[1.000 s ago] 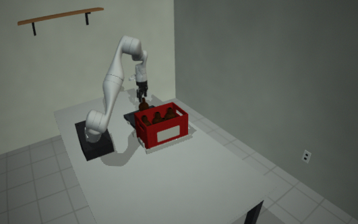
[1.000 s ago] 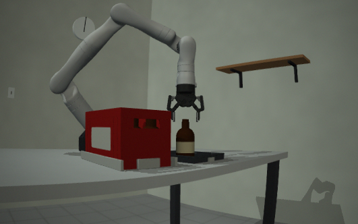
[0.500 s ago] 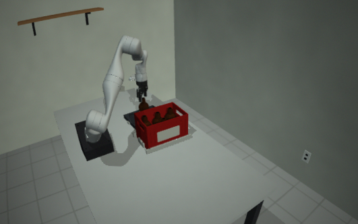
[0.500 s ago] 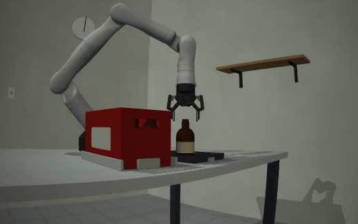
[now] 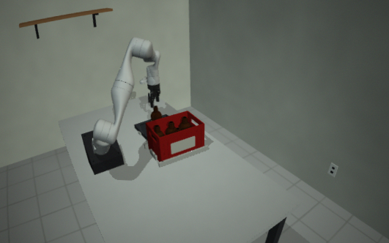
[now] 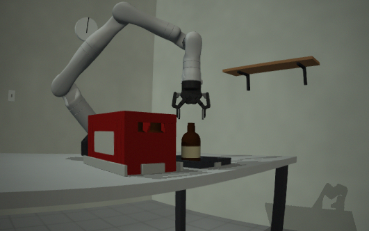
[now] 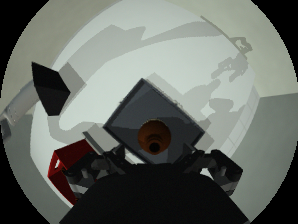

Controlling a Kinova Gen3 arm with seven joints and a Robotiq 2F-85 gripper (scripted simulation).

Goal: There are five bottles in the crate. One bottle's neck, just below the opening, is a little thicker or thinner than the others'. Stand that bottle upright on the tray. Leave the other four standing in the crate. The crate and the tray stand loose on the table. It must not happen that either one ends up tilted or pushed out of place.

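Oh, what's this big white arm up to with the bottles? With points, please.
A robot arm (image 5: 122, 86) (image 6: 94, 43) is sorting bottles, and right now it holds nothing. Its open hand (image 5: 154, 103) (image 6: 191, 118) hangs just above a brown bottle (image 5: 156, 114) (image 6: 191, 142) (image 7: 154, 135), which stands upright on a dark tray (image 5: 141, 126) (image 6: 222, 161) (image 7: 131, 107). Beside the tray, more bottles stand in a red crate (image 5: 154, 147) (image 6: 149, 149) (image 7: 75, 151). Whether it picked the odd-necked bottle, I can't tell from here.

A brown bottle (image 5: 156, 115) (image 6: 190, 142) (image 7: 154, 136) with a cream label stands upright on the dark tray (image 5: 141, 126) (image 6: 205, 163) (image 7: 125, 112).

1 crate (image 5: 182, 143) (image 6: 149, 146) (image 7: 75, 155), 1 tray (image 5: 141, 126) (image 6: 206, 162) (image 7: 130, 107), 4 visible bottles (image 5: 156, 114) (image 6: 190, 152) (image 7: 154, 135), 1 shelf (image 5: 66, 17) (image 6: 271, 66).
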